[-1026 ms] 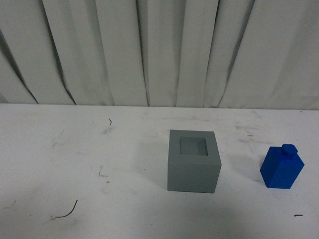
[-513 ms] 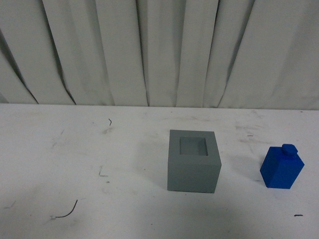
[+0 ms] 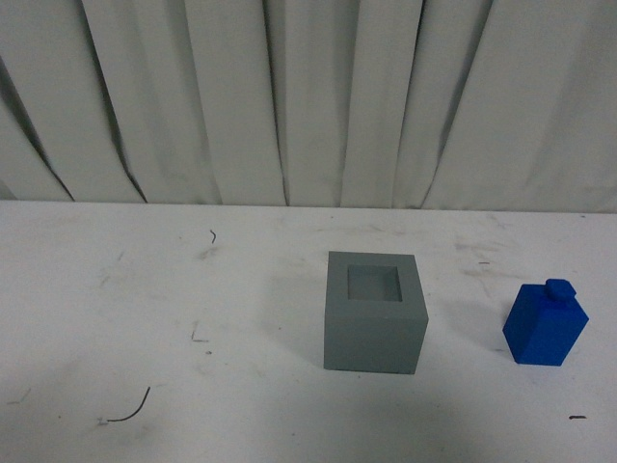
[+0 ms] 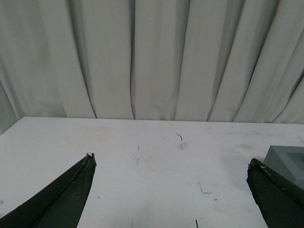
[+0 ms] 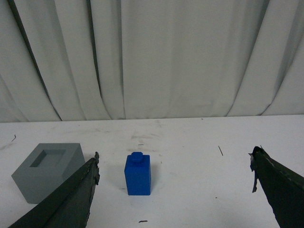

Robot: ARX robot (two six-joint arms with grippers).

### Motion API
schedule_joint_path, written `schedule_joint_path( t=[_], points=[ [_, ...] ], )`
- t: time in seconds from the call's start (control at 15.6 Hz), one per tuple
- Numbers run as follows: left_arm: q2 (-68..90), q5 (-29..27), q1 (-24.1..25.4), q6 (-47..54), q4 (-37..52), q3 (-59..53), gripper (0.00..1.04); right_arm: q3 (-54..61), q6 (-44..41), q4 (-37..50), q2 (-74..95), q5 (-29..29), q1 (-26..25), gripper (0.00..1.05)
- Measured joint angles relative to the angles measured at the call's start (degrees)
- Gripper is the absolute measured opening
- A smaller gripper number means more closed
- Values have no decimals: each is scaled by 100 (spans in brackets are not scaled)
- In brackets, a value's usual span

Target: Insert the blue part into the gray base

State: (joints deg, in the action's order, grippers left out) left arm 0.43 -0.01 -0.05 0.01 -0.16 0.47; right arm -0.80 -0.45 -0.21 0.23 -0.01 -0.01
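Note:
The gray base (image 3: 375, 311) stands on the white table, its square recess facing up and holding nothing. To its right the blue part (image 3: 546, 323) stands upright on the table, knob on top, apart from the base. Neither arm shows in the front view. In the right wrist view the blue part (image 5: 137, 174) stands ahead of my open right gripper (image 5: 175, 164), nearer one finger, with the gray base (image 5: 47, 171) beside it. My left gripper (image 4: 171, 162) is open over bare table; a corner of the gray base (image 4: 288, 161) shows beside one finger.
The white table (image 3: 145, 318) carries scuffs and a few small dark scraps. A pleated white curtain (image 3: 308, 96) hangs along its far edge.

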Motion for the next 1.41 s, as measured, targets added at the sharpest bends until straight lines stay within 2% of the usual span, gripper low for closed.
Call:
schedule_joint_path(
  t=[0.77,1.03,1.28,1.35,1.41],
  points=[
    [0,0,0,-2,0,0,98,0,0,0,0,0,0,98],
    [0,0,0,-2,0,0,98,-7,11,1268,1008,-330,-391,98],
    [0,0,0,-2,0,0,98,-35,55,2350,2070,-442,-485,98],
    [0,0,0,-2,0,0,98,-87,79,2730,2474,-503,-546,98],
    [0,0,0,-2,0,0,98,-334,105,3698,3521,-599,-695,98]
  ],
)
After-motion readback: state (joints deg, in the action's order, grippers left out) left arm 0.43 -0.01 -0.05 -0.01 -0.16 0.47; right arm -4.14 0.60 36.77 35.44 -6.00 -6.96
